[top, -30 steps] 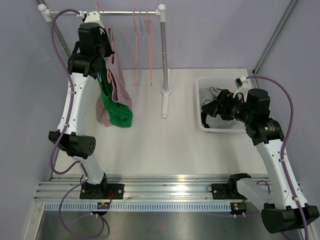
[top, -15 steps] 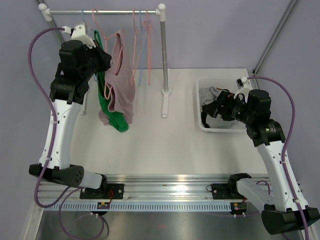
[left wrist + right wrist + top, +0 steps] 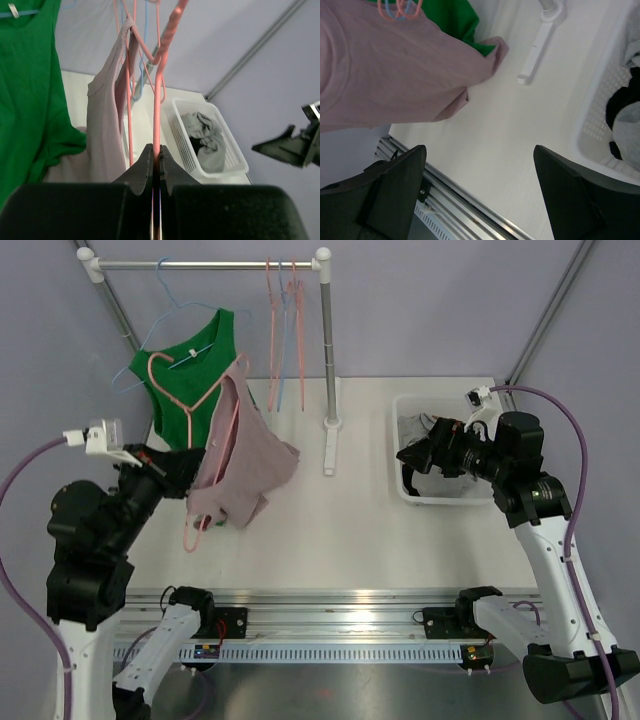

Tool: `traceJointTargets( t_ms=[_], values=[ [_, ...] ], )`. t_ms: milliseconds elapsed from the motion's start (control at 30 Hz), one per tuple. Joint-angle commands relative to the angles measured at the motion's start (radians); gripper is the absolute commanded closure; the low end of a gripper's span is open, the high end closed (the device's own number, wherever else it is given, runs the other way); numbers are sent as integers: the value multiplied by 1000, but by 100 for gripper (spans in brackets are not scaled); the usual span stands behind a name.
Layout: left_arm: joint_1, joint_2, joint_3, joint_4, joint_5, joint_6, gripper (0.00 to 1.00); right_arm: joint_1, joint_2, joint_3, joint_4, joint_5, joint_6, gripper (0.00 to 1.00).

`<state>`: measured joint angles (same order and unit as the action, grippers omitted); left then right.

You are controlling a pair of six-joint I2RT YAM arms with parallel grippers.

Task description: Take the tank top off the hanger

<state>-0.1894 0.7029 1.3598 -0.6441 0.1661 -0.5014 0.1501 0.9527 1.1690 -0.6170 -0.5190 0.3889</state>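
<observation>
While lilac walls close in the white table (image 3: 330, 530), a pink tank top (image 3: 243, 465) hangs clear of the rail on its hanger.

Grey metal frame poles run up the room's corners, and a clothes rail (image 3: 210, 264) crosses the far left with a green top (image 3: 190, 370) hung from it. At right a white basket (image 3: 410, 490) holds crumpled clothes. Left gripper (image 3: 155, 167) is clamped tight on the pink hanger (image 3: 195, 425), which carries the tank top over the table's left. Right gripper (image 3: 480, 200) spreads wide, empty, near the basket.
</observation>
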Motion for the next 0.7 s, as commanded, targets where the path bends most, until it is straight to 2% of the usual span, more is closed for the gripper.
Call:
traceJointTargets(
  t_ms=[0, 33, 133, 167, 300, 367, 533, 667],
  values=[
    [-2, -138, -105, -11, 104, -65, 100, 17, 11, 18, 95, -177, 5, 3],
    [-2, -217, -147, -35, 111, -69, 100, 25, 11, 9, 115, -197, 33, 3],
    [-2, -322, -229, -150, 191, -104, 100, 77, 11, -44, 212, -213, 71, 2],
    [-2, -377, -284, -169, 217, -112, 100, 127, 12, -70, 226, -205, 74, 2],
    [-2, -496, -381, -247, 306, -152, 100, 282, 18, -147, 351, -81, 99, 2],
    [-2, -532, -412, -272, 358, -163, 100, 344, 23, -219, 498, -40, 159, 4],
    [-2, -615, -579, -197, 490, -262, 100, 590, 110, -281, 704, 135, 119, 9],
    [-5, -632, -679, -105, 572, -333, 100, 724, 222, -249, 732, 336, 39, 15]
  ],
)
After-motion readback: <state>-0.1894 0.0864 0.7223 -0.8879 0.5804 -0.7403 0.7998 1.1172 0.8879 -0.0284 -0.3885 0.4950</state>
